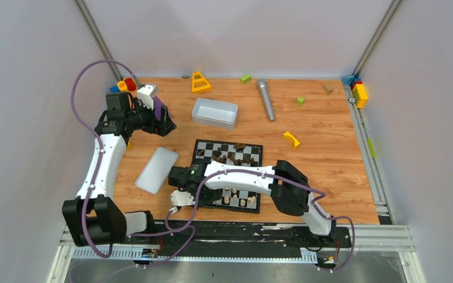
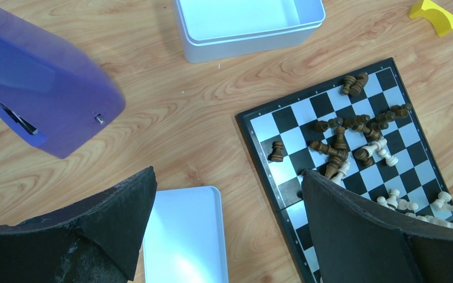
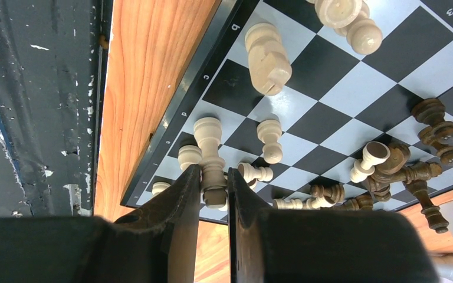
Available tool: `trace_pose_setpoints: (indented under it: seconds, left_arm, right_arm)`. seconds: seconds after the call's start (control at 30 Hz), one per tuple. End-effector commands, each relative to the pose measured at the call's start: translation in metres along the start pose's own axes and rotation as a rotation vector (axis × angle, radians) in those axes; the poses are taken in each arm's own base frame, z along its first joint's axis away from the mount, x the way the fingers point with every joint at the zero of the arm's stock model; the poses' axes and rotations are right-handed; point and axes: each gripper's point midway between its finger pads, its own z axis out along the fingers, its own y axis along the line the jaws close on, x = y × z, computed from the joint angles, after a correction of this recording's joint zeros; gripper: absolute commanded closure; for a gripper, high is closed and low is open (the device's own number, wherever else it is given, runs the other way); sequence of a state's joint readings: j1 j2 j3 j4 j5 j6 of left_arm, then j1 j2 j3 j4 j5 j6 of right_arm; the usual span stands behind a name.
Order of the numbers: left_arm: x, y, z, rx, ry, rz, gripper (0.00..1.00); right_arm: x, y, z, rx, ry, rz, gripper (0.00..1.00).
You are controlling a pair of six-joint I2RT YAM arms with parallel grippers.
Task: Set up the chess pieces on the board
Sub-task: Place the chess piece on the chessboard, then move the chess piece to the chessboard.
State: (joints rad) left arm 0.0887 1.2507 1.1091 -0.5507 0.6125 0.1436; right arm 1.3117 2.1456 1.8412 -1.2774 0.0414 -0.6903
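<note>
Black fingers [image 3: 180,206] of the right gripper [image 3: 214,191] fill the bottom of our wrist view, drawn narrow and pinching a pale piece [image 3: 210,147] above the board [image 3: 230,82] near its edge. We cannot tell whether its base touches a square yet. Other pale pieces [image 3: 268,56] stand or lie just beside it, and dark pieces [image 3: 424,171] lie tumbled farther in, so we judge the best move is to lower it straight down, settle the base flat, part the fingers only slightly and rise vertically. The left gripper [image 2: 228,194] hangs wide and empty over the table [image 2: 171,118], beyond the white lid [image 2: 183,236] and left of the grey box. Small white letters run along the border, apparently b, c, d, e, with what looks like a 3 on the adjoining side. We see no brand.
</note>
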Motion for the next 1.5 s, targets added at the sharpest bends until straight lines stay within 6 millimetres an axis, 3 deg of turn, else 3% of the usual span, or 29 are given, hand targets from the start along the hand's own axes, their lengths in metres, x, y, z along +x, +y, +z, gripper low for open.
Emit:
trace_pose_setpoints:
  seconds: [0.0,0.17,0.33,0.53,0.7,0.77,0.93,1.2,1.47]
  left_arm:
    - [-0.016,-0.004,-0.009,0.004,-0.049,0.030,0.00]
    - [-0.014,-0.004,-0.008,0.004,-0.045,0.029,0.00]
    - [-0.013,-0.003,-0.009,0.002,-0.042,0.039,0.00]
    - [-0.006,-0.007,-0.008,0.030,-0.036,0.097,0.00]
    - [0.007,-0.025,-0.006,0.150,-0.027,0.156,0.00]
    - [0.011,-0.029,-0.006,0.175,-0.027,0.168,0.00]
    - [0.013,-0.034,-0.007,0.191,-0.041,0.177,0.00]
    - [0.013,-0.029,-0.006,0.156,-0.048,0.158,0.00]
    - [0.014,-0.021,-0.007,0.102,-0.036,0.146,0.00]
  right_arm:
    - [-0.007,-0.006,0.002,0.030,-0.005,0.013,0.87]
    - [-0.012,-0.008,-0.003,0.043,-0.034,0.027,0.64]
    - [-0.024,-0.014,-0.023,0.069,-0.135,0.070,0.43]
    - [-0.032,-0.028,-0.067,0.036,-0.370,0.206,0.37]
    - [-0.013,-0.054,-0.105,0.051,-0.571,0.375,0.38]
    - [-0.002,-0.065,-0.110,0.053,-0.616,0.438,0.40]
    - [0.014,-0.074,-0.099,0.027,-0.666,0.497,0.47]
    - [0.006,-0.069,-0.052,-0.056,-0.641,0.506,0.53]
    - [-0.003,-0.062,-0.022,-0.100,-0.592,0.497,0.52]
